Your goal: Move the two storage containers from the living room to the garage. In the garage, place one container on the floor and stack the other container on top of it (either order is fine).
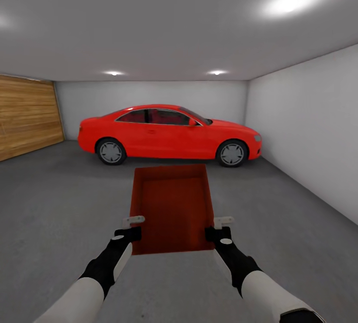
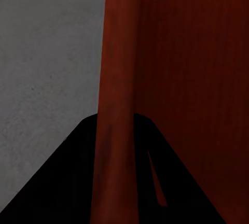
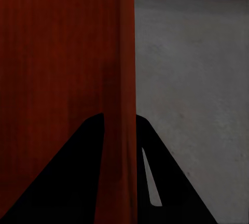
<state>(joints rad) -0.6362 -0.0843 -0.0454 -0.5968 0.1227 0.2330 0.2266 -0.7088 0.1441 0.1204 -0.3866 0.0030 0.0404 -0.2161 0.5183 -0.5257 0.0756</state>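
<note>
Wood panelling [image 1: 27, 116] is lining the garage's left side, and the red car [image 1: 169, 134] is sitting across the back under the ceiling lights [image 1: 291, 2]. Nearer, the left gripper [image 1: 130, 228] is pinching the left wall of a storage container [image 1: 171, 208], its fingers straddling that wall in the left wrist view. The right gripper [image 1: 220, 228] is doing the same on the right wall, one finger inside, one outside. Both arms are holding the bin level above the dark grey floor [image 1: 54, 203], well short of the car. I am judging this as the delivery step: next, both arms should be lowering together, keeping the bin flat, then releasing evenly. The second container's whereabouts I cannot tell.
</note>
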